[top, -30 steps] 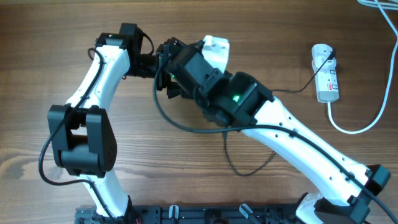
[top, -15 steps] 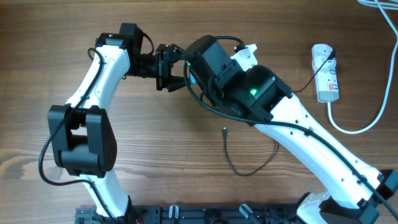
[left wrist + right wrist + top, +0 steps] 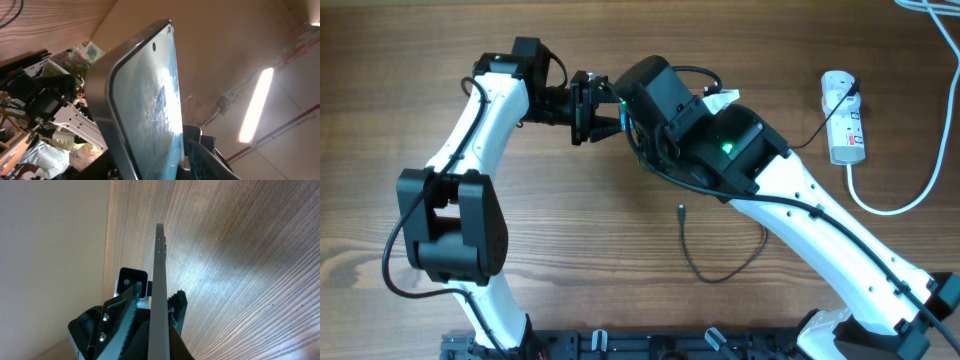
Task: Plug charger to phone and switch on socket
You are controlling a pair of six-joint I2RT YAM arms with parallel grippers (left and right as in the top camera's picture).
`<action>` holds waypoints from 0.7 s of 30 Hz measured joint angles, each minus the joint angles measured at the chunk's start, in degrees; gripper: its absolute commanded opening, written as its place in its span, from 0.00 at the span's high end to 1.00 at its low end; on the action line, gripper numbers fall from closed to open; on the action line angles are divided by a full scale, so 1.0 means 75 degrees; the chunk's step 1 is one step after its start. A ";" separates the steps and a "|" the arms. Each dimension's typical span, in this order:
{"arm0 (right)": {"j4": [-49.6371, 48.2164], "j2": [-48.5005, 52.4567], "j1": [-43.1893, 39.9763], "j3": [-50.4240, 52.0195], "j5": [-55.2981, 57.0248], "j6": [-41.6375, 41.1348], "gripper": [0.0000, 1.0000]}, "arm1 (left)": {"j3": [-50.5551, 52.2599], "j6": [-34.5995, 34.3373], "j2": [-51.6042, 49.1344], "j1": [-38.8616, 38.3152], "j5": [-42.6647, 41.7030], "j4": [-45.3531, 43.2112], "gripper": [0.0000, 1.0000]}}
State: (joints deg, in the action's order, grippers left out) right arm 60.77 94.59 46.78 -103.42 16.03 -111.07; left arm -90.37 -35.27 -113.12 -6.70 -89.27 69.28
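Note:
The phone (image 3: 145, 100) hangs edge-up above the table, its glossy screen filling the left wrist view. Seen edge-on in the right wrist view, the phone (image 3: 159, 270) has my right gripper (image 3: 160, 340) shut on its lower part. My left gripper (image 3: 605, 108) reaches in from the left. Its toothed fingers (image 3: 126, 309) stand on either side of the phone, with a gap on one side. In the overhead view the right wrist hides the phone. The charger (image 3: 720, 272) loops on the table, its plug tip (image 3: 680, 209) lying free. The socket (image 3: 844, 120) lies far right.
A thick white cable (image 3: 892, 205) runs from the socket toward the table's right edge. The right arm (image 3: 800, 210) stretches diagonally over the table's middle and covers part of the black cable. The left arm (image 3: 470, 140) stands at the left.
The right arm swung right with the phone, uncovering the charger's plug tip on the table. The left gripper's jaws have narrowed around the phone.

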 measured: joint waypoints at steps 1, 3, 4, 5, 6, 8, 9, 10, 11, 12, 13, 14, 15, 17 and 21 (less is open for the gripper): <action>0.0000 0.0000 0.0000 0.0000 -0.0003 -0.0026 0.96 | 0.0000 0.0003 0.0000 0.0000 -0.0003 0.0000 0.66; 0.0000 0.0000 0.0000 0.0000 -0.0017 -0.0090 0.95 | 0.0000 -0.0006 0.0000 0.0000 0.0000 0.0003 0.69; 0.0000 0.0000 0.0000 0.0000 -0.0023 -0.0131 0.95 | 0.0000 -0.0012 0.0000 0.0000 -0.0006 0.0009 0.69; 0.0000 0.0000 0.0000 0.0000 -0.0026 -0.0178 0.95 | 0.0000 -0.0006 0.0000 0.0000 -0.0003 0.0020 0.69; 0.0000 0.0000 0.0000 0.0000 -0.0029 -0.0207 0.95 | 0.0000 0.0000 0.0000 0.0000 0.0000 0.0058 0.69; 0.0000 0.0000 0.0000 0.0000 -0.0044 -0.0254 0.95 | 0.0000 -0.0003 0.0000 0.0003 -0.0003 0.0166 0.69; 0.0000 0.0000 0.0000 0.0000 -0.0058 -0.0256 0.95 | 0.0000 -0.0003 0.0000 0.0000 -0.0003 0.0175 0.70; 0.0000 0.0000 0.0000 0.0000 -0.0070 -0.0256 0.96 | 0.0000 -0.0003 0.0000 0.0000 -0.0003 0.0175 0.75; 0.0000 0.0000 0.0000 0.0000 -0.0079 -0.0268 0.95 | 0.0000 -0.0003 0.0000 0.0000 -0.0003 0.0175 0.78; 0.0000 0.0000 0.0000 0.0000 -0.0079 -0.0280 0.95 | 0.0000 -0.0020 0.0000 0.0003 -0.0003 0.0181 0.79; -0.0003 0.0000 0.0000 0.0000 -0.0082 -0.0283 0.95 | 0.0000 -0.0009 0.0000 0.0000 0.0000 0.0184 0.79; -0.0009 0.0000 0.0000 0.0000 -0.0085 -0.0286 0.95 | 0.0000 -0.0015 0.0000 0.0000 0.0003 0.0195 0.79; -0.0009 0.0000 -0.0003 0.0000 -0.0085 -0.0291 0.95 | 0.0000 -0.0006 0.0000 0.0000 0.0003 0.0198 0.79; -0.0009 0.0000 -0.0003 0.0000 -0.0102 -0.0309 0.95 | 0.0000 -0.0006 0.0000 0.0000 0.0006 0.0198 0.79; -0.0006 0.0000 -0.0003 0.0000 -0.0105 -0.0329 0.95 | 0.0000 -0.0009 0.0000 0.0000 0.0006 0.0198 0.81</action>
State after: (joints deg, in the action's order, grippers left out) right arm 60.73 94.59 46.76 -103.42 15.25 -113.54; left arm -90.37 -35.33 -113.12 -6.70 -89.23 70.76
